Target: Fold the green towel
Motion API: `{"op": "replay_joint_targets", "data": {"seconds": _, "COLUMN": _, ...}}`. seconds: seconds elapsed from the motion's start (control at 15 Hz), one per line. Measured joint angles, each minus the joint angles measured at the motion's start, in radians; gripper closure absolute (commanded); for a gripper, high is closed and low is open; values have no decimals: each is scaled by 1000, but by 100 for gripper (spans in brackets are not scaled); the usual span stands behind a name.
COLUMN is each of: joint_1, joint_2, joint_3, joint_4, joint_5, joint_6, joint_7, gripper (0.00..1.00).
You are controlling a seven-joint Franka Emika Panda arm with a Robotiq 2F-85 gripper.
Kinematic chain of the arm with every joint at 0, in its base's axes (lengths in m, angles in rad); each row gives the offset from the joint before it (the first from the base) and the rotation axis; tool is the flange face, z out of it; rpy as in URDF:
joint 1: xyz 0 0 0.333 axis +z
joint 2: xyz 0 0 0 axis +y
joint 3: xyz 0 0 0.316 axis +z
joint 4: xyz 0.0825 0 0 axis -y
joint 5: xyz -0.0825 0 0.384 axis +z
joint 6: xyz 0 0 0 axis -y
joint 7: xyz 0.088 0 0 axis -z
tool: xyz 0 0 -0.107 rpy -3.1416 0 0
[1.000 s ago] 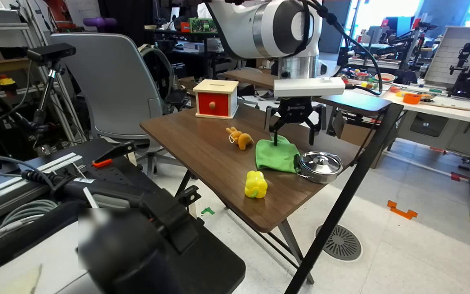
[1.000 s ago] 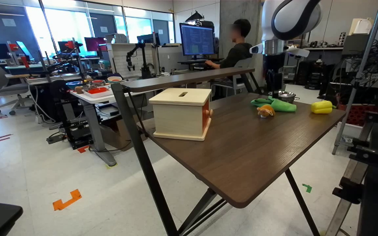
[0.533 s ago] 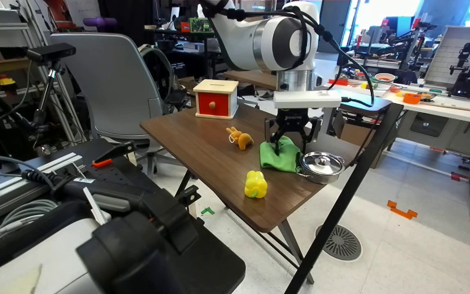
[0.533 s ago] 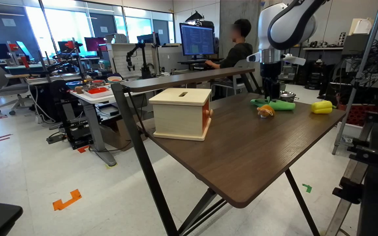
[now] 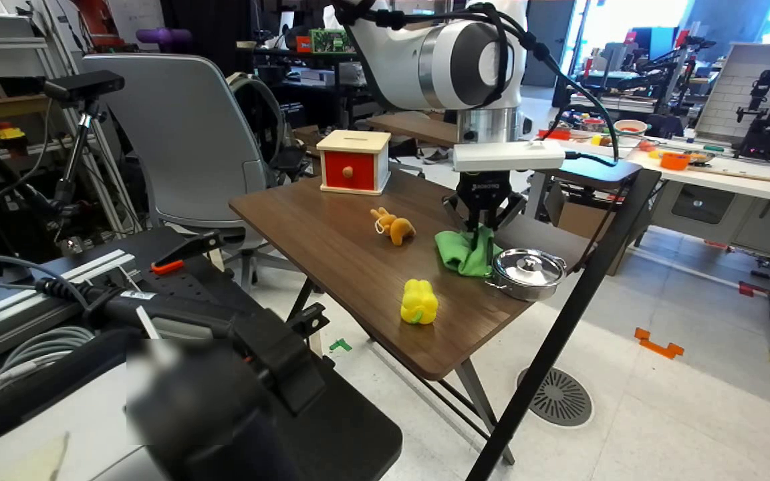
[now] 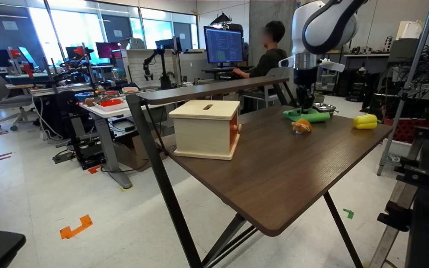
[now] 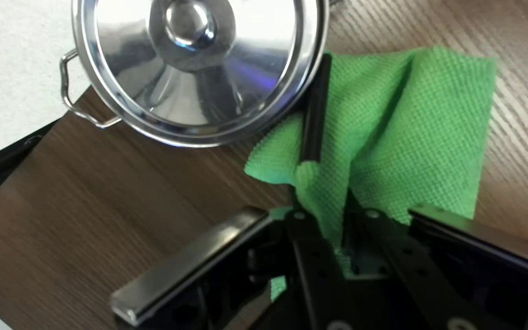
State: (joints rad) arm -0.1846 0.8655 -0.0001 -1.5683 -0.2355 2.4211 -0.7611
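Observation:
The green towel (image 5: 455, 252) lies rumpled on the table, touching or nearly touching the lidded metal pot (image 5: 527, 269). My gripper (image 5: 481, 248) points down into the cloth, its fingers drawn close together. From the wrist view, a bunched ridge of the towel (image 7: 429, 137) rises between the fingers of the gripper (image 7: 321, 201), so it is shut on that fold. The rest of the cloth spreads flat on one side. The fingertips themselves are hidden by the towel. Next to the towel (image 6: 315, 116), in an exterior view, the gripper (image 6: 304, 108) reaches down to the cloth.
A black bar (image 7: 314, 114) presses against the towel beside the pot. An orange toy (image 5: 395, 226) and a yellow pepper (image 5: 419, 302) stand nearby on the table. A wooden box (image 6: 204, 134) with a red drawer sits farther along.
The arm has come down and the fingers have closed from wide apart, gathering a fold of the towel between them. The towel has bunched up and its free side has drawn toward the pot.

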Motion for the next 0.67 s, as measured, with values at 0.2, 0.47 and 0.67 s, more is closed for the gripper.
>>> {"op": "replay_joint_targets", "data": {"seconds": 0.2, "joint_1": 2, "joint_2": 0, "joint_3": 0, "joint_4": 1, "joint_5": 0, "joint_6": 0, "joint_7": 0, "gripper": 97}}
{"op": "replay_joint_targets", "data": {"seconds": 0.47, "joint_1": 11, "joint_2": 0, "joint_3": 0, "joint_4": 7, "joint_5": 0, "joint_6": 0, "joint_7": 16, "gripper": 97}}
{"op": "replay_joint_targets", "data": {"seconds": 0.67, "joint_1": 31, "joint_2": -10, "joint_3": -20, "joint_4": 18, "joint_5": -9, "joint_6": 13, "joint_7": 100, "gripper": 97}}
